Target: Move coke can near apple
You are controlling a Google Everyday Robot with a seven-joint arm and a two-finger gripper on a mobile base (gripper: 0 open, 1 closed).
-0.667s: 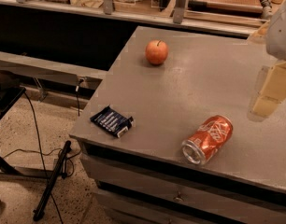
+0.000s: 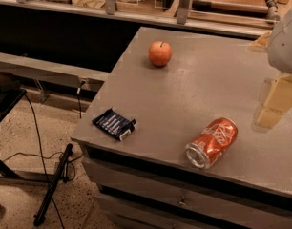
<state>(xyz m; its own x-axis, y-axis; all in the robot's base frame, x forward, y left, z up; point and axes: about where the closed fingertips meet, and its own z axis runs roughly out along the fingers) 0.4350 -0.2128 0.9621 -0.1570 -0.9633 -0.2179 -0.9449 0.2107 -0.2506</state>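
Apple (image 2: 160, 53) and coke can (image 2: 212, 142) hadn't budged: the can lay sideways near the tabletop's (image 2: 198, 89) front edge, well apart from the apple. At right the gripper (image 2: 271, 109) had sunk slightly, empty; its jaws stood wide open.

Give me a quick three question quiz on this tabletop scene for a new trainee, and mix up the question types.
1. True or false: the coke can stands upright.
2. Which thing sits farthest back on the table? A) apple B) dark blue packet C) coke can
3. Fill in: the gripper hovers at the ____ side of the view, apart from the coke can.

Key: 1 false, it lies on its side. 2 A. 3 right.
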